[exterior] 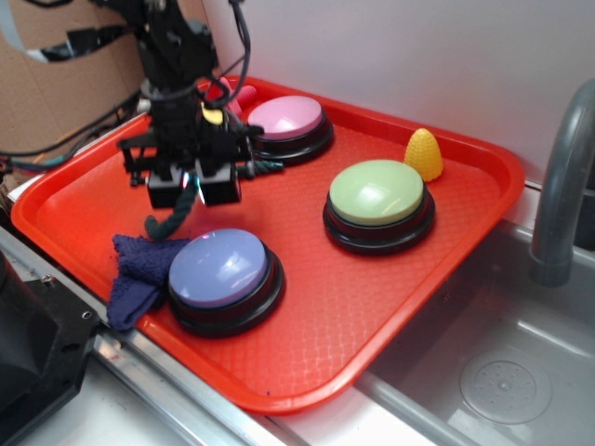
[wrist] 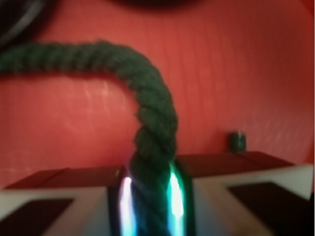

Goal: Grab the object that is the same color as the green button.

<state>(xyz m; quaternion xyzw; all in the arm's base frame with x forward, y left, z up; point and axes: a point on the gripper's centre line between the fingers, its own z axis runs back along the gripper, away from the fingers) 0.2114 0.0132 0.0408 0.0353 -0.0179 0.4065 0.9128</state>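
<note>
My gripper (exterior: 192, 193) hangs over the left part of the red tray (exterior: 390, 307) and is shut on the dark green twisted rope (exterior: 170, 220). The rope's lower end dangles just above the tray near the cloth. Its other end sticks out to the right behind the fingers. In the wrist view the rope (wrist: 150, 113) runs up from between the jaws of my gripper (wrist: 149, 201) and bends left. The pale green dome button (exterior: 377, 194) with a black base sits at the tray's right middle, apart from the gripper.
A lavender-blue button (exterior: 221, 269) sits at the tray's front, a dark blue-purple cloth (exterior: 135, 274) to its left. A pink button (exterior: 286, 121) is at the back, a yellow corn toy (exterior: 424, 154) at back right. A sink and faucet (exterior: 562, 186) lie right.
</note>
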